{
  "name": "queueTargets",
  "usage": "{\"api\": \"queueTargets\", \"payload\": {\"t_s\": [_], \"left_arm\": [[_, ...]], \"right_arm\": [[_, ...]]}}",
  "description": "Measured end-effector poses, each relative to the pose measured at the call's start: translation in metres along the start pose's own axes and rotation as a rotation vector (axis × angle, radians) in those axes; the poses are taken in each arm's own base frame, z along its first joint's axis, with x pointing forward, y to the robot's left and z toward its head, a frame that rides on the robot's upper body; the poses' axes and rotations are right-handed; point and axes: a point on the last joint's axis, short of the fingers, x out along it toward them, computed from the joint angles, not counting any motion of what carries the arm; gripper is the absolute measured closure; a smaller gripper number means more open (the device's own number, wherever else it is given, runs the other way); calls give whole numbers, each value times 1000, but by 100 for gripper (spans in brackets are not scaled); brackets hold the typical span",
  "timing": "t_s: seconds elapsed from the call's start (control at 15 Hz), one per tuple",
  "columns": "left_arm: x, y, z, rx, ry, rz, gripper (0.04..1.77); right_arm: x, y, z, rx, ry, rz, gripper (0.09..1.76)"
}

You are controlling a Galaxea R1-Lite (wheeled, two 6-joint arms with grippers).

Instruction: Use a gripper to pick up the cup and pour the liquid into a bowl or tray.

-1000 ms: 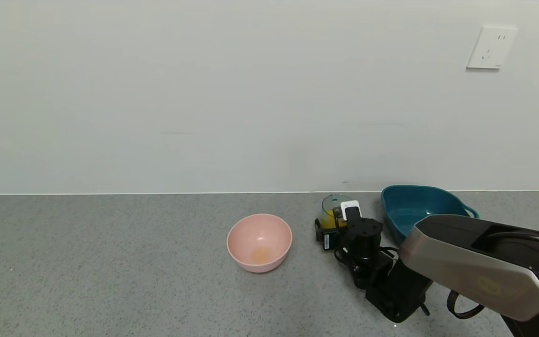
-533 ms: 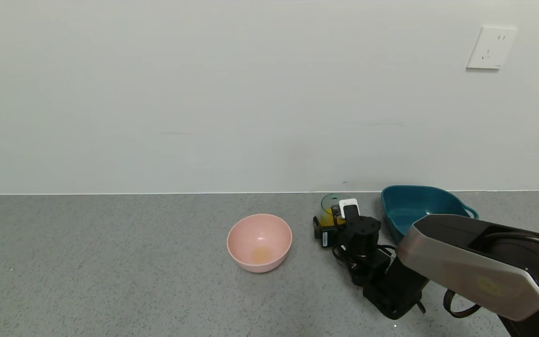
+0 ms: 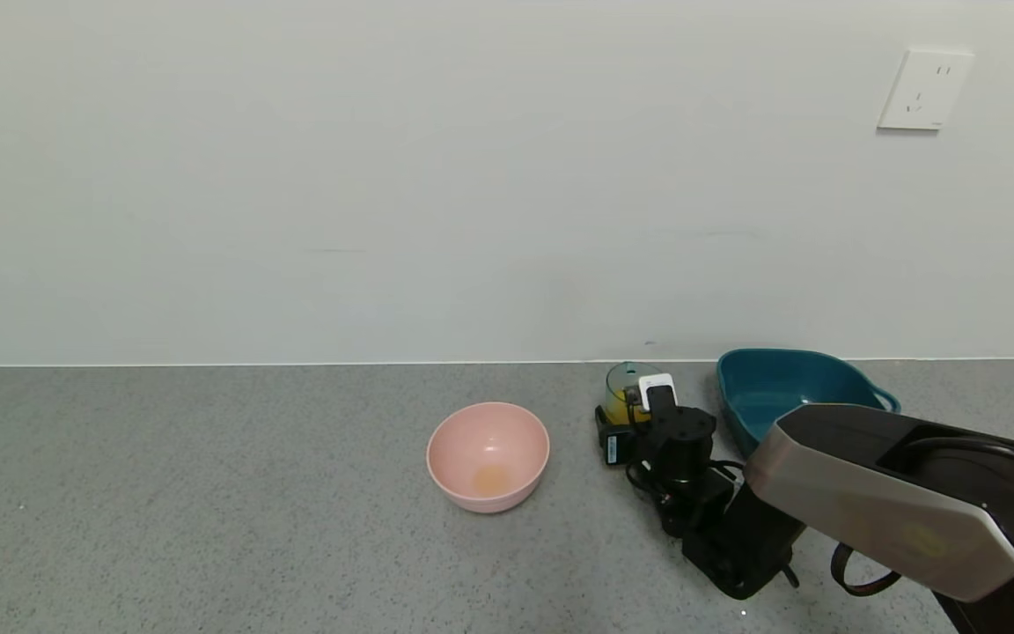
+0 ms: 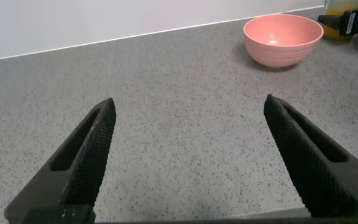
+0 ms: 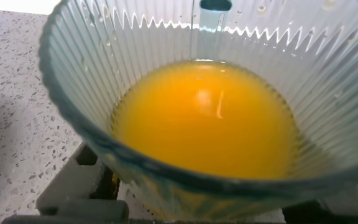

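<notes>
The ribbed blue-green cup (image 3: 628, 390) stands upright between the fingers of my right gripper (image 3: 635, 416), just left of the dark teal tray (image 3: 789, 387). The gripper is shut on the cup. In the right wrist view the cup (image 5: 92, 81) fills the frame, and orange-yellow liquid (image 5: 204, 124) sits level in it. The tray looks empty. My left gripper (image 4: 188, 109) is open and empty, over the counter far to the left, out of the head view.
A round pink bowl (image 3: 488, 455) with a little orange residue stands left of the cup; it also shows in the left wrist view (image 4: 283, 38). The grey speckled counter (image 3: 208, 493) meets a white wall behind. A wall socket (image 3: 923, 89) is at upper right.
My right gripper and the cup have barely moved since a second ago. The bowl and tray have not moved.
</notes>
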Motion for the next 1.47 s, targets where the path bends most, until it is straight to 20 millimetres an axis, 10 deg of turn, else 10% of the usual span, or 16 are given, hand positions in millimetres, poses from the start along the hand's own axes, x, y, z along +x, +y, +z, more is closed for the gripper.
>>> {"api": "queueTargets", "payload": {"t_s": [0.93, 1.47], "left_arm": [[0, 0, 0, 0, 0, 0, 9], [0, 0, 0, 0, 0, 0, 9]], "right_arm": [[-3, 0, 5, -3, -1, 3, 48], [-21, 0, 71, 7, -27, 17, 48]]}}
